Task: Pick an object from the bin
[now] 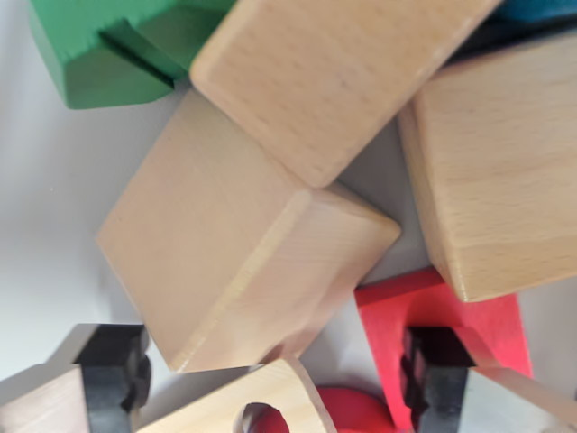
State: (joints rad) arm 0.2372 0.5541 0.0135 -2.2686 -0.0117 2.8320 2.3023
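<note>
The wrist view is crowded with wooden blocks lying on the pale bin floor. The biggest is the central plain block, a tilted natural-wood slab that serves as landmark. Overlapping its upper edge is a second plain block, resting partly on top of it. To the landmark's right, just beside it, sits a third plain block, cut off by the frame edge. Up and left of the landmark lies a green block with a notch cut in it. Below and right of the landmark, touching its corner, is a red block. Beneath the landmark a small arched plain piece shows, with a red round piece beside it. The gripper hangs low over the landmark, its black-padded fingers spread apart, gripping nothing
</note>
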